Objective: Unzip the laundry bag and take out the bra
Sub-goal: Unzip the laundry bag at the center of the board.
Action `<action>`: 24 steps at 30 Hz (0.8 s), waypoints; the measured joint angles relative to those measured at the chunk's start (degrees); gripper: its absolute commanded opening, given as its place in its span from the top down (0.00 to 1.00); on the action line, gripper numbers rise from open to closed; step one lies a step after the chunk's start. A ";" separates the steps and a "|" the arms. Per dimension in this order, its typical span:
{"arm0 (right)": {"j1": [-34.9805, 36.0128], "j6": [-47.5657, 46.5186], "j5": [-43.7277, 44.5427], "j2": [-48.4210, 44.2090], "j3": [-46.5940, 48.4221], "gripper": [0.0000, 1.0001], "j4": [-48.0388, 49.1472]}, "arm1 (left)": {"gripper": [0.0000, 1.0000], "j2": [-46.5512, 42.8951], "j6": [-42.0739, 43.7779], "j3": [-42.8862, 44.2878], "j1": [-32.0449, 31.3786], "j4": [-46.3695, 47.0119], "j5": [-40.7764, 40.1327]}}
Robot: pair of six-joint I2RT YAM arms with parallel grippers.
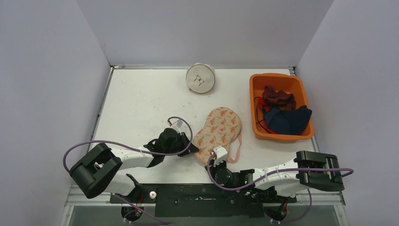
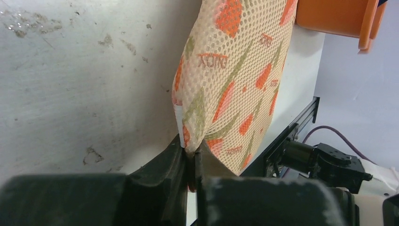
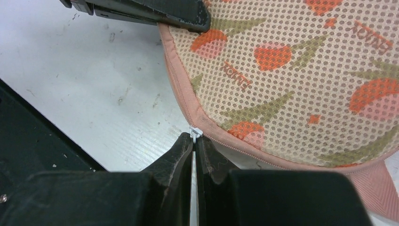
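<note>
Laundry bag [image 1: 219, 129], peach mesh printed with orange carrots, lies flat near the middle of the table [image 1: 141, 103], its narrow end toward the arms. Small white zipper pull [image 3: 195, 132] sits at the near-left curve of the pink trim. Right gripper [image 3: 194, 141] is closed, fingers pinched on that pull, low over the tabletop. Left gripper [image 2: 192, 153] is closed too, clamping a fold of the mesh at the bag's left edge and lifting it slightly off the surface; one of its fingers [image 3: 155, 12] shows at the top of the right wrist view, just beside the trim. Cannot tell how far the zip is open. Pink strap loop [image 1: 237, 150] trails from the bag's near-right side. Further right, well apart, an orange bin [image 1: 252, 103] holds dark red and navy clothes [image 1: 287, 120]. Round white object [image 1: 200, 78] rests by the back wall.
</note>
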 measured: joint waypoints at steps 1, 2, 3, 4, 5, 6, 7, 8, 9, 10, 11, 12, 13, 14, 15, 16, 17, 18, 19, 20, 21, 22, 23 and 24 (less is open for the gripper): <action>0.00 -0.02 0.20 0.46 0.04 0.95 0.31 | 0.61 0.33 0.17 0.28 0.42 0.17 0.59; 0.00 -0.02 0.22 0.90 0.07 0.95 0.61 | 0.48 0.35 0.20 0.26 0.81 0.20 1.01; 0.00 -0.11 0.22 1.46 0.20 0.95 0.87 | 0.37 0.20 0.37 0.07 1.05 0.20 0.98; 0.00 -0.24 0.07 2.14 0.46 0.95 1.03 | 0.28 -0.13 0.33 -0.24 1.36 0.04 0.70; -0.04 -0.42 -0.17 2.86 0.87 0.95 1.07 | 0.22 -0.83 0.02 -0.81 1.75 -0.17 0.02; -0.20 -0.76 -0.68 3.65 1.51 0.95 1.22 | 0.16 -2.14 -0.37 -1.66 2.03 -0.59 -0.59; -0.28 -1.09 -1.07 4.20 2.03 0.95 1.46 | 0.11 -4.04 -0.98 -2.71 2.21 -1.18 -1.29; -0.48 -1.46 -1.53 4.70 2.56 0.95 1.90 | 0.06 -6.40 -1.60 -3.89 2.21 -2.03 -2.10; -0.81 -1.75 -2.03 5.25 3.13 0.95 2.38 | 0.05 -9.94 -2.43 -5.42 2.01 -3.43 -2.93; -1.16 -2.10 -2.62 5.88 3.72 0.95 2.91 | 0.04 -12.85 -3.08 -6.47 1.79 -4.66 -3.61; -1.46 -2.32 -3.19 6.47 4.26 0.95 3.45 | 0.04 -17.11 -4.24 -7.87 1.20 -6.64 -4.83; -1.79 -2.69 -3.78 7.06 4.70 0.95 4.07 | 0.04 -20.79 -5.16 -8.96 0.63 -8.24 -5.70; -2.10 -3.06 -4.37 7.61 5.05 0.95 4.66 | 0.04 -24.26 -6.58 -9.97 -0.24 -9.64 -6.78; -2.38 -3.37 -5.11 8.13 5.33 0.95 5.38 | 0.06 -27.56 -7.98 -10.97 -1.27 -10.97 -7.93; -2.67 -3.61 -5.79 8.59 5.53 0.95 6.10 | 0.07 -30.53 -9.51 -12.00 -2.47 -11.85 -9.03; -2.95 -3.93 -6.45 9.07 5.70 0.95 6.84 | 0.08 -32.46 -10.86 -12.90 -3.52 -12.20 -9.94; -3.13 -4.44 -7.23 9.62 5.84 0.95 7.76 | 0.10 -35.04 -12.83 -14.38 -5.31 -12.57 -11.56; -3.30 -4.76 -7.85 10.03 5.84 0.95 8.70 | 0.11 -36.46 -14.49 -15.47 -6.78 -12.92 -12.79; -3.48 -4.92 -8.44 10.40 5.84 0.95 9.33 | 0.13 -37.42 -15.93 -16.46 -8.22 -13.11 -14.08; -3.58 -5.14 -9.01 10.71 5.84 0.95 10.03 | 0.14 -37.62 -17.16 -17.11 -9.40 -13.09 -15.26; -3.63 -5.38 -9.51 10.97 5.84 0.95 10.71 | 0.16 -37.40 -18.36 -17.62 -10.23 -13.03 -16.15; -3.63 -5.60 -9.92 11.10 5.84 0.95 11.30 | 0.17 -36.72 -19.30 -17.94 -10.82 -12.92 -16.94; -3.63 -5.84 -10.27 11.19 5.84 0.95 11.93 | 0.20 -35.60 -20.20 -18.12 -11.13 -12.63 -17.55; -3.63 -6.01 -10.67 11.23 5.84 0.95 12.52 | 0.23 -34.27 -21.24 -18.12 -11.23 -11.98 -18.14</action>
